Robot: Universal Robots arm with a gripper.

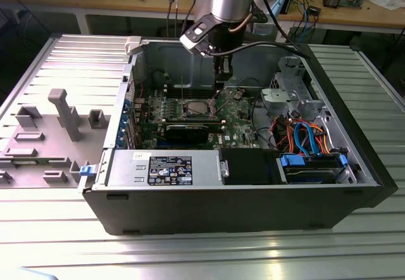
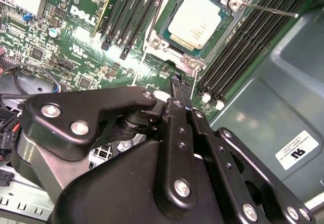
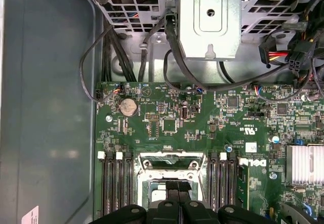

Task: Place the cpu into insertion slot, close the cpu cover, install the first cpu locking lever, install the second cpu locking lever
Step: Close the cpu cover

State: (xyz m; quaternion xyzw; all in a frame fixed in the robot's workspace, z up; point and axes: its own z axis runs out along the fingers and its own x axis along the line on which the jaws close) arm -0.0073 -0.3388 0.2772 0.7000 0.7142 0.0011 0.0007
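The cpu (image 2: 197, 19) is found seated in the insertion slot (image 1: 185, 108), at the centre of the exterior view. The cpu cover (image 2: 174, 53) is judged to be still raised open. The gripper (image 1: 219, 90) is positioned just beside the slot, toward its upper right in the exterior view, and is not touching the chip. In the second wrist view its fingers (image 2: 174, 90) are seen pressed together, with nothing pinched. A thin locking lever (image 2: 268, 9) is noted jutting from one socket corner. Its long axis runs outward over the memory slots (image 2: 243, 47), and it is judged unlatched.
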